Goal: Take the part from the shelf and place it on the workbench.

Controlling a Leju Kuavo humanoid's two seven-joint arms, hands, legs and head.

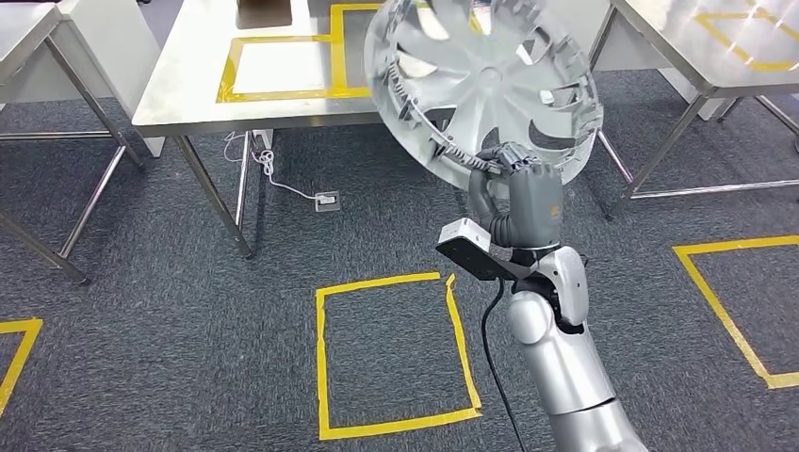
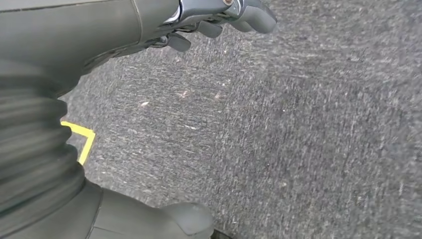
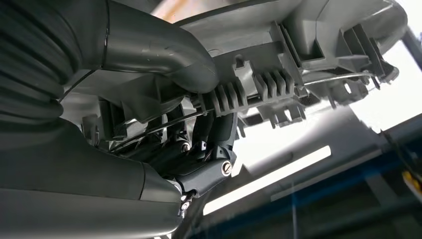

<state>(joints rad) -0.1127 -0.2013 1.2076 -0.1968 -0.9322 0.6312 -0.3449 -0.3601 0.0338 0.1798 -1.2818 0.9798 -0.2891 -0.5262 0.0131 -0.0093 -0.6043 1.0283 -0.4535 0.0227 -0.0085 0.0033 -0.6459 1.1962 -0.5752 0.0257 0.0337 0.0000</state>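
Note:
The part is a large silver wheel cover [image 1: 482,85], held up tilted in the air in front of the steel workbench [image 1: 188,94]. My right hand [image 1: 528,193] grips its lower rim from below. In the right wrist view the thumb lies over the ribbed grey rim of the wheel cover [image 3: 278,64] and the dark fingers [image 3: 209,144] clamp it from the other side. My left hand [image 2: 219,20] hangs over the grey carpet with its fingers curled loosely and nothing in them.
The workbench carries yellow tape outlines [image 1: 283,66] on its top. Another steel table [image 1: 725,47] stands at the right and a third [image 1: 24,38] at the left. Yellow tape squares [image 1: 396,353] mark the carpet. A white cable and socket [image 1: 325,200] lie under the workbench.

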